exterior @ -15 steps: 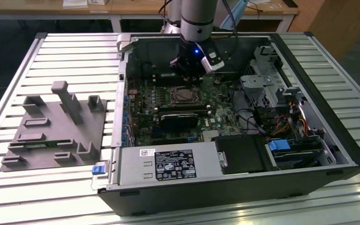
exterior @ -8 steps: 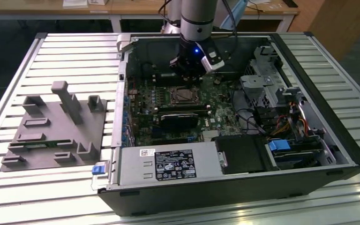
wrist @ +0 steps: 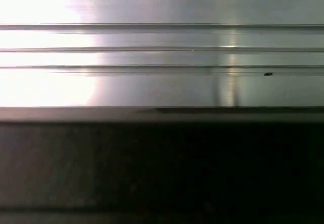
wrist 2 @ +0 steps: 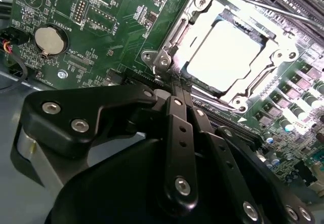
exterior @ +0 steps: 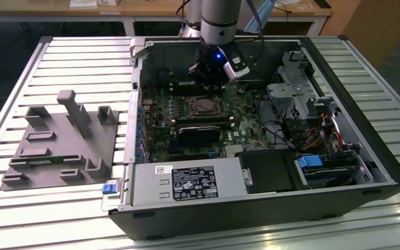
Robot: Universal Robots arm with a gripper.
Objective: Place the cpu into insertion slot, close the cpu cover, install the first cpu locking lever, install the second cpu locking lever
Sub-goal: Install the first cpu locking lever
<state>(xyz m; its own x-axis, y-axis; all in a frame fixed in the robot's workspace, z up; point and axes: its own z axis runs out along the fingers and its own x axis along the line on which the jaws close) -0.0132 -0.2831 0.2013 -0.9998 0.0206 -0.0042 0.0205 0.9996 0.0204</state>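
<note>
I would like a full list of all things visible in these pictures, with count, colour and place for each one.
computer case: one, black, lying open on the slatted metal table.
motherboard: one, green, inside the case.
cpu: one, silver-grey, sitting in the insertion slot.
cpu cover: one, silvery frame, closed around the chip.
coin battery: one, silver, on the board in the second wrist view.
power supply: one, grey with a label, at the case's near edge.
fixture block: one, grey, on the table at the exterior view's left.
cables: several, mixed colours, at the exterior view's right.
arm: one, grey, above the socket.
tool: one, black, fingers together beside the cover's corner.
</note>
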